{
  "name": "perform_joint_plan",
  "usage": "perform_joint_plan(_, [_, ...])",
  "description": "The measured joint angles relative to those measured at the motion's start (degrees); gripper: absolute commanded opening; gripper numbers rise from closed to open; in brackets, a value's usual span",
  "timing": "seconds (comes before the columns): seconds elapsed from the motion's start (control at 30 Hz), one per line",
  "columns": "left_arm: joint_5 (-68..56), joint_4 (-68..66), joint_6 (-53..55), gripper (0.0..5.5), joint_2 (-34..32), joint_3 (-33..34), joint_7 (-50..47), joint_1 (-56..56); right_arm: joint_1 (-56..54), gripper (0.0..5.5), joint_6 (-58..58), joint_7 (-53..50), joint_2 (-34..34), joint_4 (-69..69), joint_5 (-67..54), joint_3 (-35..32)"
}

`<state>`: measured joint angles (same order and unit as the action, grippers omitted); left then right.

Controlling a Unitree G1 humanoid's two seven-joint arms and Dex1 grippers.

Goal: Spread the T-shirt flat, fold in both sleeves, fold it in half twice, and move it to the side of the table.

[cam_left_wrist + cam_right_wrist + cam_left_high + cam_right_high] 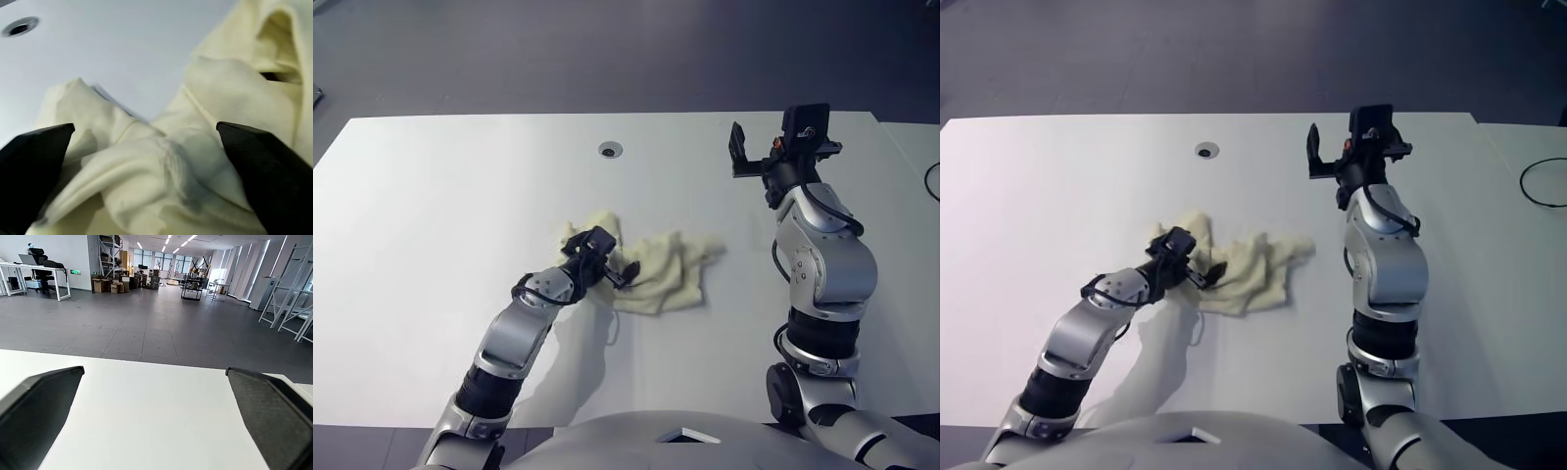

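On the white counter (431, 215), the crumpled T-shirt (668, 270) is lying directly beneath the left tool (619, 266), gaping open astride its left end, while the open right tool (770, 147) is hanging well apart.

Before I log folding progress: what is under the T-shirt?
The crumpled T-shirt rests on the white table, with the open left gripper over it. Anything beneath its folds is covered.

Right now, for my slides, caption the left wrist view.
Open left pincer poised over crumpled T-shirt on white table.
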<state>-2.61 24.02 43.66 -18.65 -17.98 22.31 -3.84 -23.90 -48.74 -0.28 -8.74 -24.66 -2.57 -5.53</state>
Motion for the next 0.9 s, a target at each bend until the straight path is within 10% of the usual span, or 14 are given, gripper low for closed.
perform_joint_plan(0.4, [-12.97, 11.64, 11.66, 5.4, 3.69, 13.77, 1.87, -7.92, -2.94, 5.38, -4.46, 26.46, -13.95, 3.85, -14.68, -0.41])
perform_joint_plan(0.63, [-14.41, 10.19, 12.09, 5.4, -3.05, 22.36, 1.97, -14.86, -8.77, 5.38, 1.97, 61.22, -30.11, 18.02, -17.8, 17.12])
perform_joint_plan(0.9, [-12.87, 10.11, 8.93, 5.4, -9.71, 21.97, 3.27, -14.44, -16.18, 5.38, 11.2, 74.61, -30.92, 29.4, -11.1, 29.03])
